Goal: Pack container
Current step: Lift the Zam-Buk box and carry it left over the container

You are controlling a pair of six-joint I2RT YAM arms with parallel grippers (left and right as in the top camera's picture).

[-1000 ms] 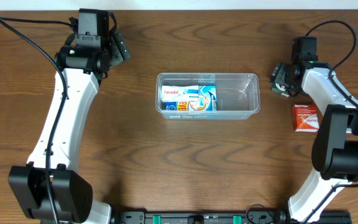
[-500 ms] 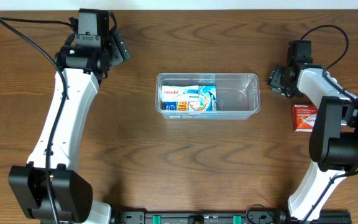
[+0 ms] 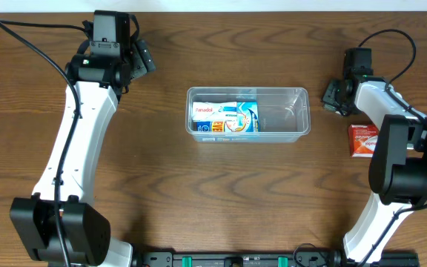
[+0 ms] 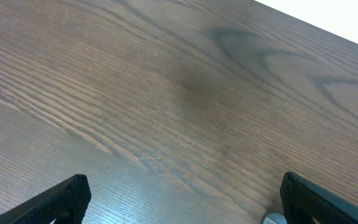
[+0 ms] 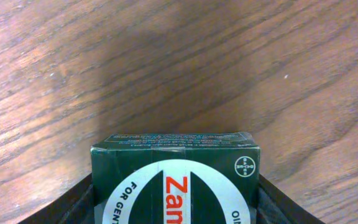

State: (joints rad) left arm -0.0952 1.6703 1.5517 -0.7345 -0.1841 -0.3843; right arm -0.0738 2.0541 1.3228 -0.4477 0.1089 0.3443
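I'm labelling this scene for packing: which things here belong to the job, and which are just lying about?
Job: container, boxes already inside it, green box between the fingers of the right gripper, red box on the table.
Just there: left gripper, open above the table; black cable.

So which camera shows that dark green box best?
Right wrist view: the dark green box fills the foreground, label partly readable. Overhead, the right gripper mostly hides it; the left wrist view shows only table.
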